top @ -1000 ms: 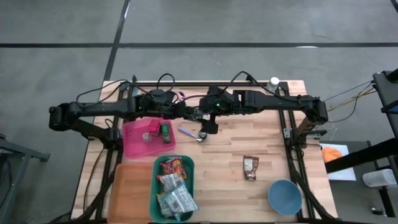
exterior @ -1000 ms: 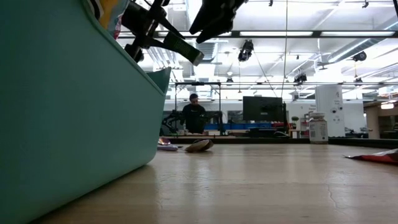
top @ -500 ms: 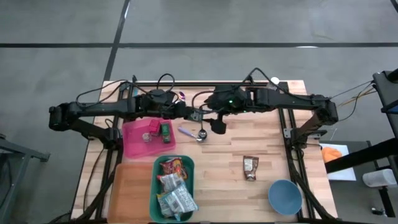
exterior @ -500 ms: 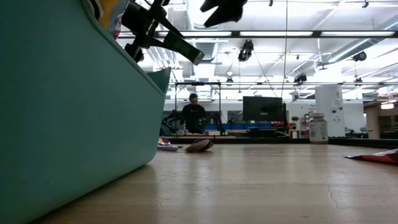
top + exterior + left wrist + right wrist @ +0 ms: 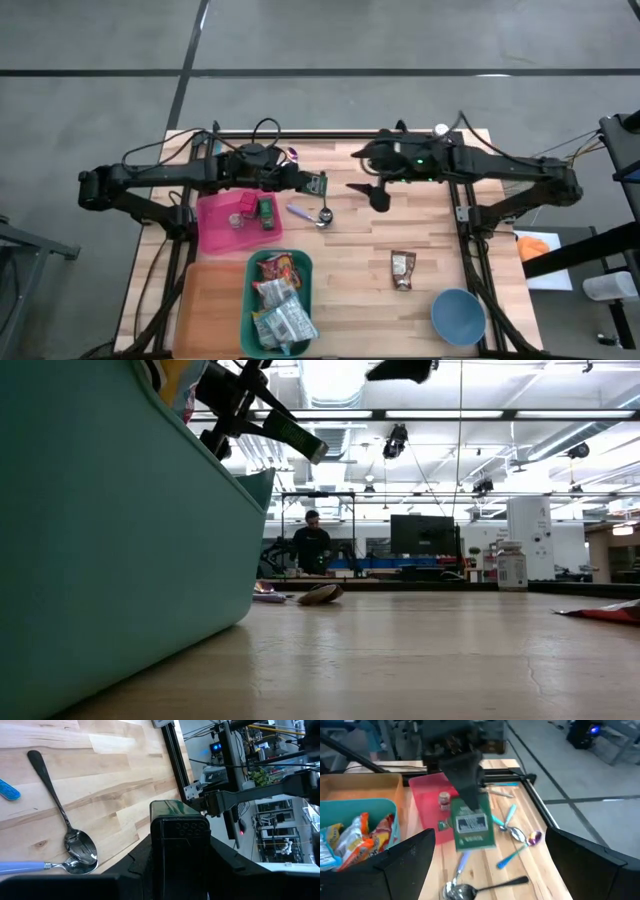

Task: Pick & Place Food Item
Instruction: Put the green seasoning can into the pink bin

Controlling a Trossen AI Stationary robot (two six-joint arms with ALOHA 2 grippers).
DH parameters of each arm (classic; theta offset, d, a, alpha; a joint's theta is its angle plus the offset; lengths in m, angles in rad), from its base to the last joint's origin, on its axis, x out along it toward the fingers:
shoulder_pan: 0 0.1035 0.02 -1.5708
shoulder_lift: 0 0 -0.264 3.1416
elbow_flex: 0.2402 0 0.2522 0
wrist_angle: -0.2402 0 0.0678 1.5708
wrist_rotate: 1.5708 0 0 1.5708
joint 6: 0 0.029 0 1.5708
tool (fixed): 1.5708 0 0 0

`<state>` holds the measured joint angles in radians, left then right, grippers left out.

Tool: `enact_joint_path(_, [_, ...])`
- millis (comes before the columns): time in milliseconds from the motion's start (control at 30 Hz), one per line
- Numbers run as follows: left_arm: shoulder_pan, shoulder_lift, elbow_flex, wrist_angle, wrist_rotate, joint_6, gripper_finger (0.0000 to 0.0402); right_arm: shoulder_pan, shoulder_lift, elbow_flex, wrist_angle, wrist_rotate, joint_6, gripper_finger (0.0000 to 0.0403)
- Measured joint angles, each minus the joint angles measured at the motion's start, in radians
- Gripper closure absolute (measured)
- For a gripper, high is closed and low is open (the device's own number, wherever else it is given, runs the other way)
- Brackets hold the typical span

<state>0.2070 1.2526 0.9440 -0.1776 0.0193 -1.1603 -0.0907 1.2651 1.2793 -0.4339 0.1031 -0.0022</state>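
Note:
A flat green packet with a white label (image 5: pixel 472 826) hangs above the table's middle, and my left gripper (image 5: pixel 308 183) is shut on it. The high view shows the packet (image 5: pixel 317 184) just beyond the spoons, and the low view shows it (image 5: pixel 296 439) high over the tabletop. My right gripper (image 5: pixel 373 191) hovers to the packet's right, well apart from it. It is open, with nothing between its fingers (image 5: pixel 405 865). My left gripper pinches the packet's upper end (image 5: pixel 466 802) between its two fingers. They come from the table's left, slanting down. The packet hangs below the fingers, tilted and lifted clear of the table. In the left wrist view its held end (image 5: pixel 180 827) sits between the fingers.
Below the packet lie two spoons (image 5: pixel 322 216) and a blue-handled utensil (image 5: pixel 297 210). A pink tray (image 5: pixel 215 230) with small items, a teal bin (image 5: pixel 252 300) of snack packets and an orange tray (image 5: pixel 205 310) stand at the left. At the near right are a brown packet (image 5: pixel 403 269) and a blue bowl (image 5: pixel 458 316).
My right gripper has drawn away from the green packet toward the table's right edge. It has risen a little and stayed open. My left gripper and the packet have kept still.

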Motion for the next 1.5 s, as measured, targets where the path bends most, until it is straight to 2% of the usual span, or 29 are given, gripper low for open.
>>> enact_joint_path(167, [0.000,-0.005,0.000,-0.006,0.000,-0.003,0.0284,-0.018,-0.141,-0.140,0.032,0.011,0.059,0.0027])
enact_joint_path(300, [0.002,-0.038,0.000,-0.061,0.005,-0.040,0.0284,-0.024,-0.257,-0.245,0.029,0.066,0.121,0.0027])
enact_joint_path(533, [0.002,-0.176,0.001,-0.336,0.008,-0.133,0.0284,-0.026,-0.439,-0.388,0.030,0.169,0.212,0.0027])
enact_joint_path(667, [0.002,-0.267,0.001,-0.500,0.010,-0.208,0.0285,-0.026,-0.503,-0.439,0.057,0.189,0.231,0.0027])
enact_joint_path(867, [0.002,-0.391,0.007,-0.719,0.053,-0.287,0.0285,-0.026,-0.532,-0.483,0.112,0.189,0.230,0.0027])
enact_joint_path(1033, [0.002,-0.434,0.078,-1.004,0.041,-0.366,0.0285,-0.026,-0.516,-0.484,0.112,0.189,0.227,0.0027])
enact_joint_path(1133, [0.002,-0.428,0.133,-1.162,-0.024,-0.405,0.0285,-0.026,-0.506,-0.485,0.111,0.191,0.227,0.0027])
enact_joint_path(1267, [0.002,-0.399,0.169,-1.265,-0.119,-0.429,0.0285,-0.026,-0.492,-0.485,0.111,0.214,0.227,0.0027])
enact_joint_path(1500, [0.002,-0.304,0.133,-1.371,-0.133,-0.414,0.0285,-0.026,-0.484,-0.485,0.112,0.227,0.229,0.0027])
